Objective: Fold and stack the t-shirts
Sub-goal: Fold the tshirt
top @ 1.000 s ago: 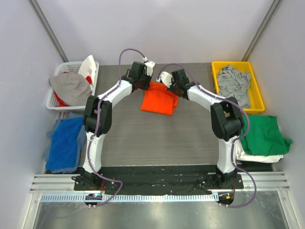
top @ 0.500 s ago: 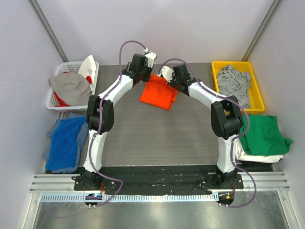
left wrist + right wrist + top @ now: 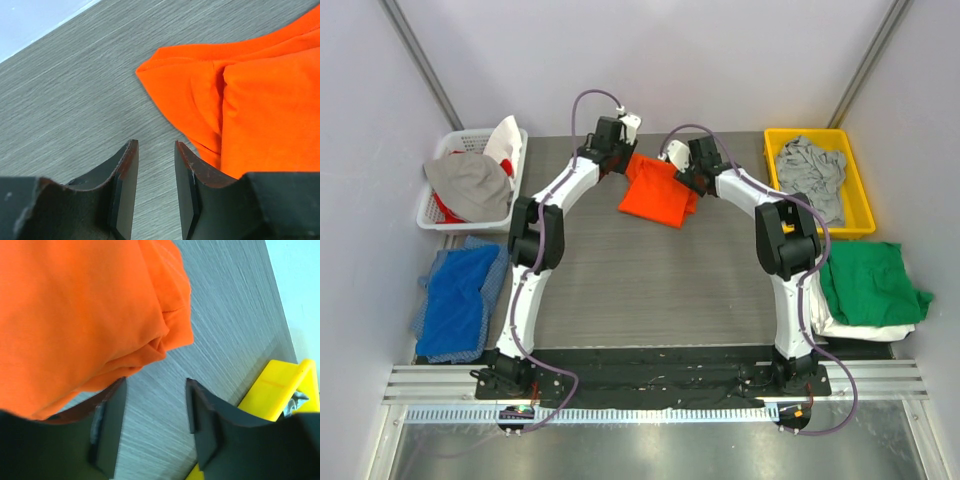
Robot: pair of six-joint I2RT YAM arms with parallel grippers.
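My left claw (image 3: 155, 148) and right claw (image 3: 156, 385) both gape empty; the orange shirt (image 3: 656, 197) lies between them, each at a far corner.

Folded, rumpled bright orange t-shirt (image 3: 658, 197) flat on the table (image 3: 620, 280), far side

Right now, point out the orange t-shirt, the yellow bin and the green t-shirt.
orange t-shirt (image 3: 658, 196), top external view, cloth middle
yellow bin (image 3: 805, 134), top external view, far rim
green t-shirt (image 3: 868, 282), top external view, its centre
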